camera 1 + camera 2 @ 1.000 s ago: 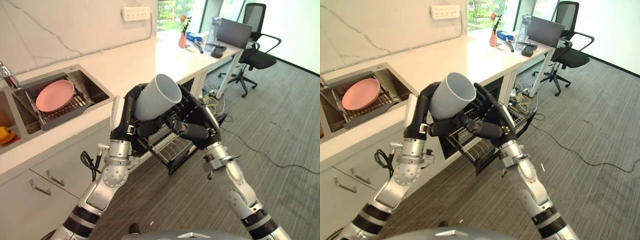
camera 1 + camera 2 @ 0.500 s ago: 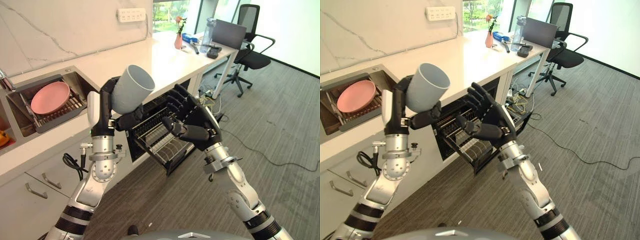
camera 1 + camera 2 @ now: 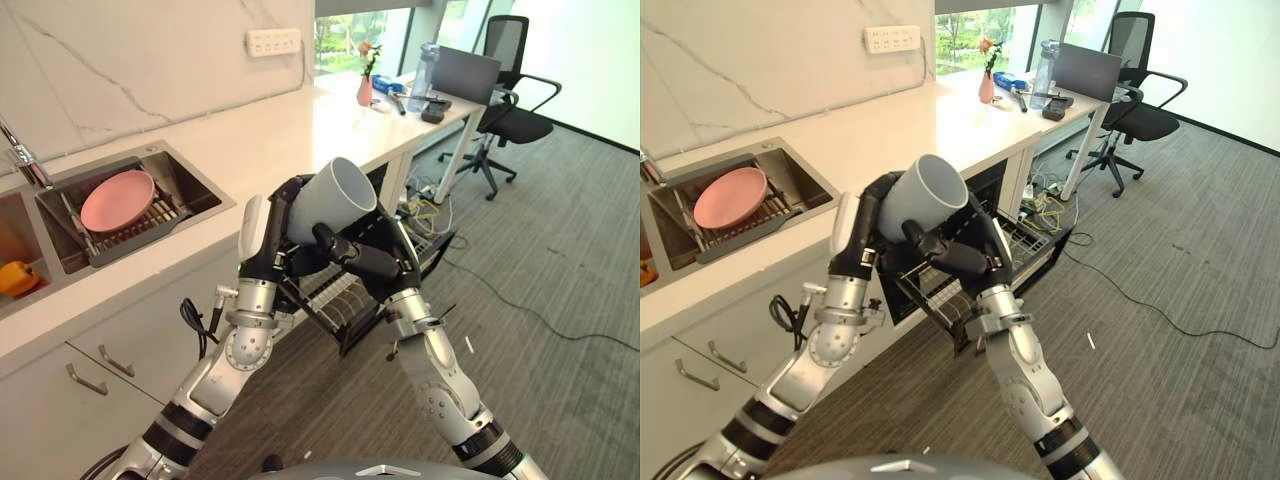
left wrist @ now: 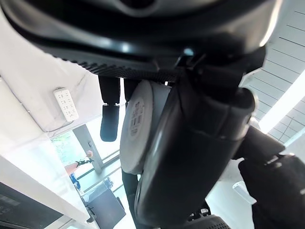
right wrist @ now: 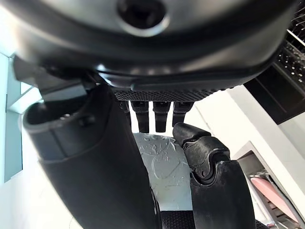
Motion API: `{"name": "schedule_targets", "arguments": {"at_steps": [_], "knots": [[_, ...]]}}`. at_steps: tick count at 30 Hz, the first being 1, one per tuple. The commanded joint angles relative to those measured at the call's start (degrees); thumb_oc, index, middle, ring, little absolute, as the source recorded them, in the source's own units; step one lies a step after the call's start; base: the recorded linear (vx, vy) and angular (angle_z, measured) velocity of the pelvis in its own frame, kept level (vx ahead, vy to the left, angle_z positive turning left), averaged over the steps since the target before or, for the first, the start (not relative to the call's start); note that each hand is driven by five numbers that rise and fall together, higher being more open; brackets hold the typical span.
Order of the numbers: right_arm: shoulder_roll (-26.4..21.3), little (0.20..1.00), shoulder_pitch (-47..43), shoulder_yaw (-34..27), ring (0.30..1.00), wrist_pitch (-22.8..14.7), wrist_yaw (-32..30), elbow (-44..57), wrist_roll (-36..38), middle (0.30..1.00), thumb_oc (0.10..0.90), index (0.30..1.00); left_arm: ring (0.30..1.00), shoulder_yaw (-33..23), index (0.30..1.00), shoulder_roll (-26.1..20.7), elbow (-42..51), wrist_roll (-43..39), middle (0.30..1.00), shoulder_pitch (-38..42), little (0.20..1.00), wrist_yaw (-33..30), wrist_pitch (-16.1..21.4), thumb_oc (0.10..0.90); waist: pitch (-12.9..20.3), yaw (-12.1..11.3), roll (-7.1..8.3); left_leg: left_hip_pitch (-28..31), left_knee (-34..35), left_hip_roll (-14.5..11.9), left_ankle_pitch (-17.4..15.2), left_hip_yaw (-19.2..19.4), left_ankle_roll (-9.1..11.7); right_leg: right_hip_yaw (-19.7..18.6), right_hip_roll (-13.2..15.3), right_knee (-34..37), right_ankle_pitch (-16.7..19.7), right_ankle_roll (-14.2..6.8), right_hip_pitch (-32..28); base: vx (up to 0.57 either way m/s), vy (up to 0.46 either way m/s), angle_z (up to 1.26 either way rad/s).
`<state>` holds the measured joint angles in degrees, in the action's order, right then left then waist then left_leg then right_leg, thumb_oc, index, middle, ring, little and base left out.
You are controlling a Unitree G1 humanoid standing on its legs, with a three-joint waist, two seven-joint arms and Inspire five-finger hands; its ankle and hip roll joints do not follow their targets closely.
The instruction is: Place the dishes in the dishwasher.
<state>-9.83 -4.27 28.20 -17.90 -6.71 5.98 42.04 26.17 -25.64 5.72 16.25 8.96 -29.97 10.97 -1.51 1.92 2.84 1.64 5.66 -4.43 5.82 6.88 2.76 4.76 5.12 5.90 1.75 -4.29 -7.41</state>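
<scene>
Grey cup [image 3: 332, 201], gripped in the left hand [image 3: 268, 232], now meets the right hand [image 3: 365, 262] again, its thumb curling on, above the dishwasher rack [image 3: 345, 296]; a handover looks imminent.

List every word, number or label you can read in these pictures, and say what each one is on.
None can be read.
Sticker on the bottom of the grey cup, held in the left hand with the right hand against it: printed lines, too blurred to read.
</scene>
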Motion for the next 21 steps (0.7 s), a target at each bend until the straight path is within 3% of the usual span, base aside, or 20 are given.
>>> {"name": "schedule_targets", "arguments": {"at_steps": [1,7,8,9,21], "knots": [[6.4,0.900,-11.8,-2.0,0.900,-8.3,-3.8,2.1,-4.8,0.900,0.800,0.900,0.300,11.4,0.300,0.7,-0.7,8.1,0.300,11.0,0.300,2.2,9.0,0.400,2.3,-0.5,-1.59,5.2,-0.7,-1.5,-6.3,0.5,2.8,3.3,0.9,-0.9,-2.9,-2.9,-0.7,0.00,-0.003,0.04],[9.9,0.900,-16.5,1.0,0.900,-9.0,-8.9,0.0,-6.9,0.900,0.800,0.900,0.300,18.3,0.300,2.0,-1.8,11.4,0.300,14.3,0.300,2.5,10.4,0.400,2.1,-0.9,-1.81,5.3,-0.7,-1.4,-6.4,0.3,2.7,3.3,0.8,-0.9,-2.9,-2.8,-0.8,0.00,-0.002,0.04],[10.3,0.749,-17.2,1.4,0.749,-8.4,-8.9,-0.3,-7.2,0.749,0.700,0.749,0.300,19.0,0.300,2.2,-2.1,12.1,0.300,15.0,0.300,2.5,10.4,0.400,2.1,-1.0,-1.82,5.3,-0.7,-1.4,-6.4,0.3,2.7,3.3,0.9,-0.9,-2.9,-2.8,-0.9,0.00,-0.003,0.10],[10.7,0.319,-18.0,2.1,0.319,-7.9,-10.0,-0.9,-7.6,0.319,0.413,0.319,0.300,20.2,0.300,2.5,-2.8,12.8,0.300,15.4,0.300,2.3,10.6,0.400,2.1,-1.0,-1.90,5.4,-0.7,-1.4,-6.4,0.2,2.7,3.4,0.8,-0.9,-3.0,-2.7,-0.9,0.00,-0.003,0.09],[11.4,0.300,-16.6,1.7,0.300,-10.1,-11.6,-0.7,-7.2,0.300,0.400,0.300,0.300,21.2,0.300,3.4,-4.3,13.8,0.300,14.4,0.300,-1.5,10.7,0.400,1.9,-0.9,-1.85,5.4,-0.7,-1.5,-6.3,0.1,2.7,3.8,0.9,-0.9,-2.8,-2.8,-1.0,0.00,0.000,0.01]]}}
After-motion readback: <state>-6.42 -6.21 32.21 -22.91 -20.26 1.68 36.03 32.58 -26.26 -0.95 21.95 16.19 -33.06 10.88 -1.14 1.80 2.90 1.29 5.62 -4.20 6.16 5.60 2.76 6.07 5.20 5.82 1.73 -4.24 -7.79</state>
